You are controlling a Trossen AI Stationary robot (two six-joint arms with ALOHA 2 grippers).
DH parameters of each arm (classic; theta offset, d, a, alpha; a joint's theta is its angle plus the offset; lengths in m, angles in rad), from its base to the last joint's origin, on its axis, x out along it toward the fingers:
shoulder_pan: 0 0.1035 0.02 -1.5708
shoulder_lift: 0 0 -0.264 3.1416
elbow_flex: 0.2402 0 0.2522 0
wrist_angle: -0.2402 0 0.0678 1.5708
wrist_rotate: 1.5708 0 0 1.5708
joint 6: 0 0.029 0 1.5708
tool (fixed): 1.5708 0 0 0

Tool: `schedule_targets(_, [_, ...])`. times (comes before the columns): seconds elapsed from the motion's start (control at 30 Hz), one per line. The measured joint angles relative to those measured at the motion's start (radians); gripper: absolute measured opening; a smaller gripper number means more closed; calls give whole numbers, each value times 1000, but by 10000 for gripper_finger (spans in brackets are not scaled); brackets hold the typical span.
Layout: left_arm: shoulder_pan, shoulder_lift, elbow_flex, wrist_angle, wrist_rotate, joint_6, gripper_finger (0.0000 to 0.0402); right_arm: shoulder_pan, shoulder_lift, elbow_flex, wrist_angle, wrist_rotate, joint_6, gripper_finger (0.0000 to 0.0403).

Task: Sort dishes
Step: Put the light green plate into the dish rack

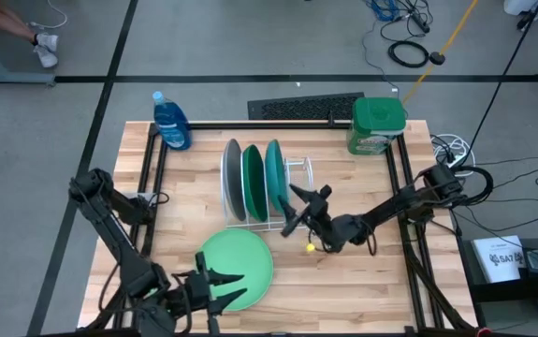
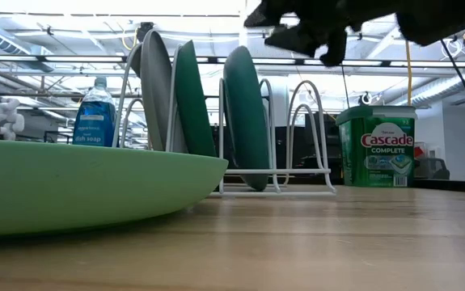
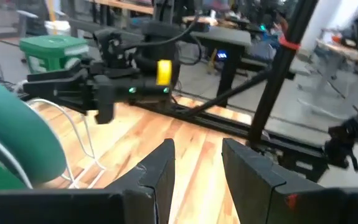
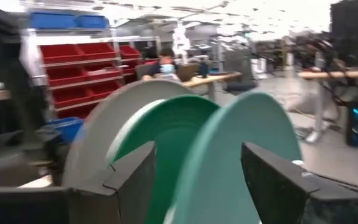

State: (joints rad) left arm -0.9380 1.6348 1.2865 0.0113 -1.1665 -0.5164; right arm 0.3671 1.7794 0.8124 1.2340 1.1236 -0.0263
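A white wire rack (image 1: 287, 192) stands mid-table. Three plates stand on edge in it: grey (image 1: 232, 181), dark green (image 1: 253, 181) and teal (image 1: 274, 176). The same three show in the low view: grey (image 2: 155, 89), dark green (image 2: 193, 101), teal (image 2: 248, 113). The light green plate (image 1: 242, 262) lies flat on the table near its near edge, and looms large in the low view (image 2: 78, 186). My left gripper (image 1: 220, 283) is open over that plate's near-left rim. My right gripper (image 1: 296, 208) is open at the rack's right side, pointing at the teal plate (image 4: 241, 149).
A blue dish-soap bottle (image 1: 171, 120) stands at the far left corner. A green Cascade tub (image 1: 378, 124) stands at the far right corner, with a dark keyboard (image 1: 306, 108) beyond the far edge. Black frame rails run along the table's sides. Bare wood lies right of the rack.
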Motion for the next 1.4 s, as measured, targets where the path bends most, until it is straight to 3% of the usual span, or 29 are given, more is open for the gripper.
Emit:
schedule_targets(0.1, [20,0,0,-26,76,6,134,66,-12,0,28,-28,-104,232])
schedule_targets(0.2, [35,0,0,-106,127,-1,134,146,-52,0,16,-147,-194,228])
schedule_targets(0.3, [49,0,0,-187,128,-49,134,215,-96,19,-96,-239,-182,217])
schedule_targets(0.4, [68,0,0,-222,127,-82,134,263,-116,118,-513,-256,-65,205])
schedule_targets(0.53, [91,0,0,-233,125,-79,134,276,-48,366,-1190,-464,206,194])
schedule_targets(0.63, [108,0,0,-229,125,-79,134,274,64,529,-1440,-496,212,191])
schedule_targets(0.7, [114,0,0,-227,129,-80,134,274,134,605,-1474,-517,188,192])
schedule_targets(0.87, [115,-12,8,-198,277,-72,134,263,266,742,-1571,-744,187,195])
schedule_targets(0.93, [107,-29,22,-198,333,-72,134,259,308,789,-1618,-743,175,196])
schedule_targets(1.03, [78,-56,41,-200,339,-53,134,245,359,867,-1619,-733,129,196])
schedule_targets(1.17, [14,-72,61,-197,278,5,134,222,438,960,-1637,-815,89,196])
schedule_targets(1.27, [-37,-76,64,-196,183,36,134,206,488,1001,-1642,-892,90,196])
schedule_targets(1.4, [-89,-82,64,-194,49,55,134,192,547,1032,-1645,-914,90,196])
